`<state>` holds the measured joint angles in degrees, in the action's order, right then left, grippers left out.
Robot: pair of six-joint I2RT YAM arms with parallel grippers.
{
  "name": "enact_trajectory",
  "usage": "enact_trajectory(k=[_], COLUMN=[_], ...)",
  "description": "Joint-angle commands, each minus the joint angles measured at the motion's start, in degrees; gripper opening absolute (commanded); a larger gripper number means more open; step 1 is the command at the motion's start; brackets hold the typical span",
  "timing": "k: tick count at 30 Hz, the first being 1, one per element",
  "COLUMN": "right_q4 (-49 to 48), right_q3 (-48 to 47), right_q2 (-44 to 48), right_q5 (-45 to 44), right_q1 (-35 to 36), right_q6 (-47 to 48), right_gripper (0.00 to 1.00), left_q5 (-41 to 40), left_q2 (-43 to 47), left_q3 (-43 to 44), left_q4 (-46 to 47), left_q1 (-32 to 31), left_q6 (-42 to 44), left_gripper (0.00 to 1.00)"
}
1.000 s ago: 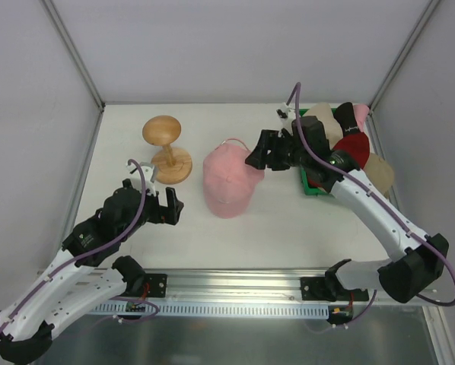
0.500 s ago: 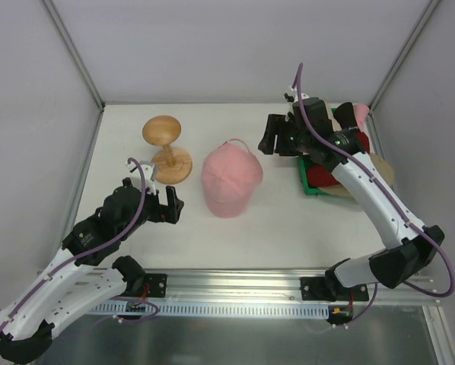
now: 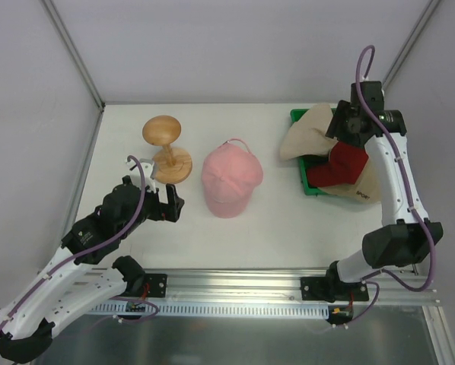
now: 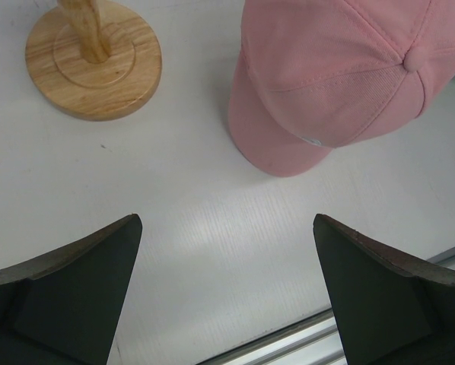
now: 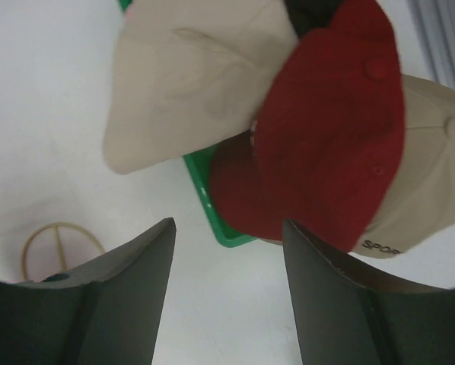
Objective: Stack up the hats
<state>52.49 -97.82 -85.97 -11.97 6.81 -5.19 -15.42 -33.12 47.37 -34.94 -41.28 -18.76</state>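
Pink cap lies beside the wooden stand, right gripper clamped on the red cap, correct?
No: the right wrist view shows the right gripper open and empty, clear of the red cap. The pink cap does lie beside the wooden stand.

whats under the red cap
The red cap lies on a tan cap, whose lettered part sticks out beside it, and over a green tray corner. The tray's inside and anything else beneath are covered.

both jaws parted, r arm [image 3: 397, 179] extended
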Motion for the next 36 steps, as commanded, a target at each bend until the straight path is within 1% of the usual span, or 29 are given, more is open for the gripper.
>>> enact_trajectory(k=[1, 2, 6, 7, 10, 13, 20, 26, 34, 36], right_q4=[5.2, 5.1, 5.2, 5.0, 4.4, 4.7, 4.6, 4.6, 3.8, 3.8], right_q3=[-2.2, -2.5, -4.7, -5.0, -6.8, -8.5, -11.0, -14.1, -17.3, -17.4], right_q2=[-2.2, -2.9, -6.9, -7.4, -9.8, -12.4, -16.1, -20.0, -26.6, -27.1], right_q5=[-4.1, -3.9, -2.7, -1.1, 1.2, -1.5, -2.9, -2.9, 1.2, 1.9], right_q1=[-4.5, -6.3, -9.4, -9.8, -10.1, -10.1, -14.0, -15.7, -17.1, -17.1], right_q6=[1.9, 2.1, 2.4, 2.2, 2.0, 2.5, 2.6, 2.8, 1.7, 1.2], right_gripper=[0.62, 0.62, 0.61, 0.61, 0.61, 0.61, 0.61, 0.61, 0.6, 0.58], left_q5=[0.3, 0.2, 0.0, 0.0, 0.0, 0.3, 0.5, 0.7, 0.6, 0.5], left_q2=[-0.3, -0.3, 0.3, 0.3, 0.7, 0.9, 1.2, 0.9, 0.8, 0.9], left_q3=[0.8, 0.6, -0.5, -0.8, -1.8, -2.0, -2.2, -2.2, -2.3, -2.4], left_q4=[1.1, 1.0, 1.4, 1.5, 2.1, 2.2, 2.1, 2.2, 2.0, 2.0], left_q1=[-0.3, -0.3, -0.3, -0.3, -0.3, -0.3, -0.3, -0.3, -0.3, -0.3], left_q6=[1.0, 1.4, 1.8, 1.8, 1.8, 1.9, 2.2, 2.3, 2.5, 2.5], left_gripper=[0.99, 0.99, 0.99, 0.99, 0.99, 0.99, 0.99, 0.99, 0.99, 0.99])
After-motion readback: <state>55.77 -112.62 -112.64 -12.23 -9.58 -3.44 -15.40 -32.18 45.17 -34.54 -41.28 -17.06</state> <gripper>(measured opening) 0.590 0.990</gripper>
